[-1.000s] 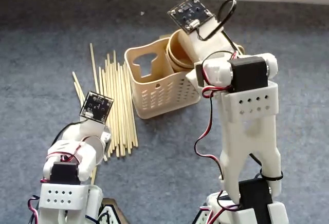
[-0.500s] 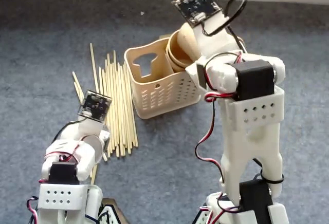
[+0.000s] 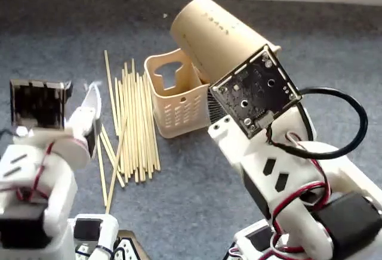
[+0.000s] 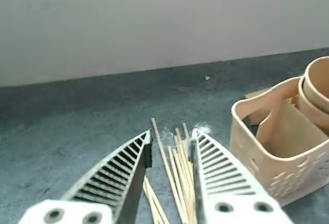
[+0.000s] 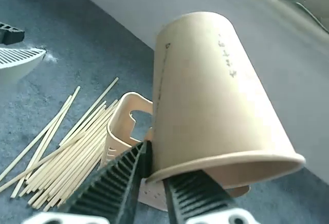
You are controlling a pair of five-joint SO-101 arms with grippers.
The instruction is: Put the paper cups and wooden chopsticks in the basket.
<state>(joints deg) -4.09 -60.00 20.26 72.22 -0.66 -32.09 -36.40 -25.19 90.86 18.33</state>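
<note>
Left wrist view, paper cups [image 4: 314, 88] in basket [image 4: 267, 158]

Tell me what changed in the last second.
The right gripper, shut on a cup at its rim, rose and lifted it above the basket. The left gripper, open, rose off the chopsticks. Basket and chopsticks stayed put.
</note>
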